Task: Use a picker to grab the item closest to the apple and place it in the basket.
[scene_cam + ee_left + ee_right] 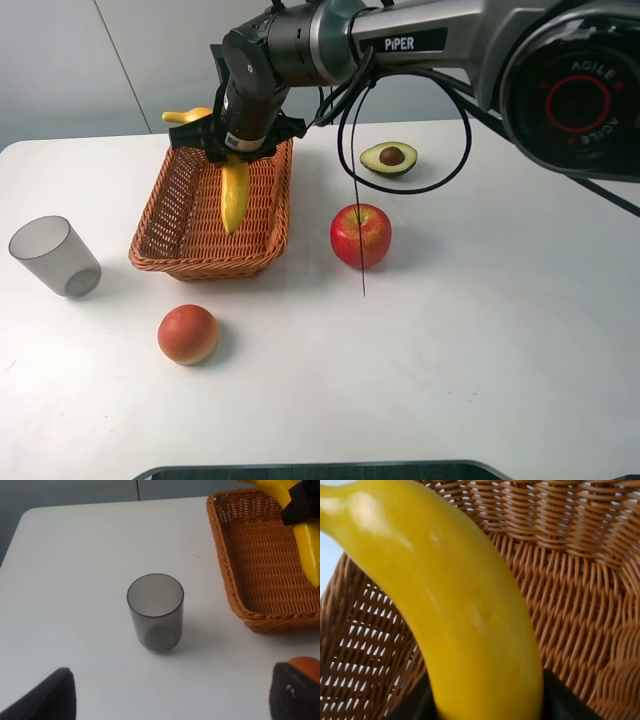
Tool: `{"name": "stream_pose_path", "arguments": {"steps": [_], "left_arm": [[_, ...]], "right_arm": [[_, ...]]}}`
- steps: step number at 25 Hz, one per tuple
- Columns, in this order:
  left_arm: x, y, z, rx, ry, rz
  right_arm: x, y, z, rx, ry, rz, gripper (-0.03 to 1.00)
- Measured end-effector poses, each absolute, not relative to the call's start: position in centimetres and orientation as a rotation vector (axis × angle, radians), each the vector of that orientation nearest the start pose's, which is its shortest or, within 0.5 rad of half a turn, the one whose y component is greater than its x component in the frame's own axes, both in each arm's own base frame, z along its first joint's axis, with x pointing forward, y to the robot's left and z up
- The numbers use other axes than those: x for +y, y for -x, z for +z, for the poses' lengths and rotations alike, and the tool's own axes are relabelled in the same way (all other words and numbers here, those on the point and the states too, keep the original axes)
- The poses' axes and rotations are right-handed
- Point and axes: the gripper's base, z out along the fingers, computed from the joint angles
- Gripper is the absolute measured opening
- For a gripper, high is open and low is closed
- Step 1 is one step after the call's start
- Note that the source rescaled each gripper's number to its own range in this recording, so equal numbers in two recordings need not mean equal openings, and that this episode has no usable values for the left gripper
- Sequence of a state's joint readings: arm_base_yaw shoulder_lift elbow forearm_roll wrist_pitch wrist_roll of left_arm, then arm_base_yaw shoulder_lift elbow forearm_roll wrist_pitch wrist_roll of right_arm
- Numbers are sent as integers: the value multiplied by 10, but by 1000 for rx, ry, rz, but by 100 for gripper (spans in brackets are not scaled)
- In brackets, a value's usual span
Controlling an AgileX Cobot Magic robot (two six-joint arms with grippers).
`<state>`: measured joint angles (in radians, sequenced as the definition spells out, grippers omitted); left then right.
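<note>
A yellow banana (233,195) hangs tip-down over the wicker basket (160,235), with my right gripper (237,150) shut on its upper part. The right arm reaches across from the right. In the right wrist view the banana (450,610) fills the frame above the basket weave (570,580), between dark fingers (415,707). Right of the basket stands the red apple (360,235). My left gripper (172,700) is open and empty, well above the table near the cup (155,611). The left wrist view also catches the basket (260,570) and the banana (305,545).
Behind the apple lies a halved avocado (389,158). A grey translucent cup (55,257) stands at the left, and an orange-red fruit (188,334) sits in front of the basket. A black cable (355,200) dangles from the right arm next to the apple.
</note>
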<state>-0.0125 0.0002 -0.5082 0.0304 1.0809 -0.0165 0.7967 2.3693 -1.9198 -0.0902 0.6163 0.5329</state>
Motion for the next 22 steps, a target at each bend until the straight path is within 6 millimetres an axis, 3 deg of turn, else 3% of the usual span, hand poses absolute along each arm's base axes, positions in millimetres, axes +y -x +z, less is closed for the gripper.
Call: {"name": "stream_pose_path", "arguments": {"steps": [3, 5, 9, 15, 19, 22], "left_arm": [[3, 7, 278, 2056, 6, 18], [3, 7, 278, 2056, 6, 18], [3, 7, 278, 2056, 6, 18], [3, 7, 278, 2056, 6, 18], [3, 7, 278, 2056, 6, 18], [3, 7, 278, 2056, 6, 18]], "right_arm": [[370, -368, 149, 2569, 414, 416, 54], [370, -368, 149, 2569, 414, 416, 72], [370, -368, 156, 2558, 411, 424, 95], [359, -363, 206, 2525, 429, 465, 100], [337, -363, 233, 2563, 459, 400, 100], [314, -361, 241, 2612, 471, 337, 100]]}}
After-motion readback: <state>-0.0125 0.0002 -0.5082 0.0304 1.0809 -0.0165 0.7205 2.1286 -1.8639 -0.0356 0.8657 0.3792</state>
